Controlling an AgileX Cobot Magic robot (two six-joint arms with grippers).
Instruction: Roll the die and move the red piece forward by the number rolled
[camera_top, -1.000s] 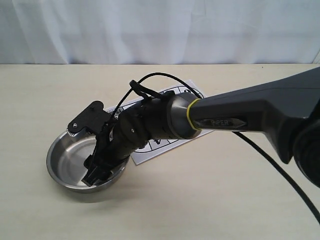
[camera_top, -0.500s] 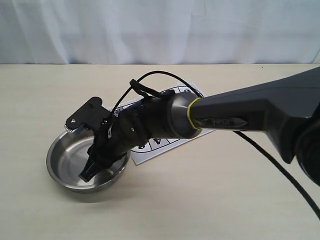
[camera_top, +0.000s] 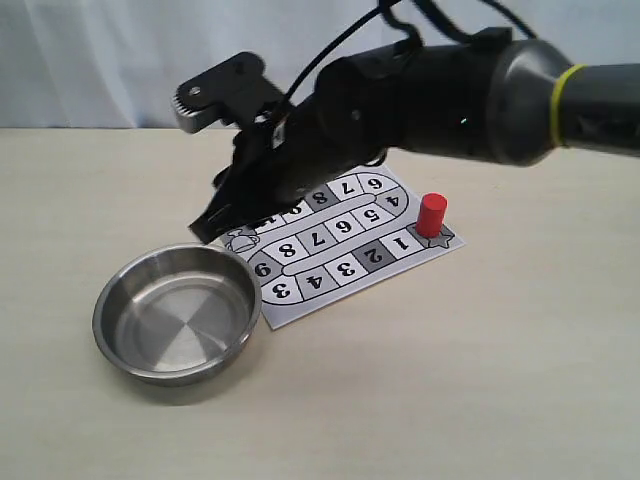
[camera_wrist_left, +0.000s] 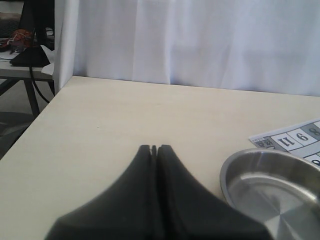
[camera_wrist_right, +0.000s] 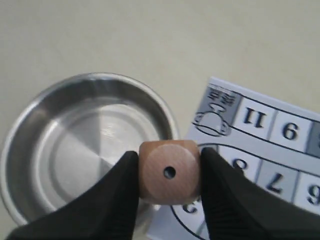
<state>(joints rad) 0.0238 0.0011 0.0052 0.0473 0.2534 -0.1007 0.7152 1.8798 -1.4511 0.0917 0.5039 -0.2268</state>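
While the right gripper (camera_wrist_right: 168, 156) hangs above the desk (camera_top: 480, 380), its two black, matte fingers (camera_wrist_right: 120, 200) are closed narrowly on the die (camera_wrist_right: 169, 172), one against each opposite side. This small cube of pale, smooth wood has rounded corners, and the face turned to the wrist camera carries a single dark pip. Seen from that camera, the die sits over the place where the rim of the bowl (camera_wrist_right: 30, 115) meets the edge of the game board (camera_wrist_right: 280, 135). In the exterior view the fingers hide it.

The bowl is round, shallow, brushed steel, with faint concentric rings on its flat bottom. It touches or slightly overlaps the near corner of the board. The board is a flat white paper sheet printed with a winding track of numbered squares, some grey.

The red piece (camera_top: 431, 214), a plain matte cylinder, stands upright on the star square just beside square 1, well apart from the bowl.

The left gripper (camera_wrist_left: 154, 149) is closed with nothing between its dark fingertips, which touch. It is well above the pale, smooth desk near the bowl. A white curtain (camera_top: 100, 60) hangs behind.
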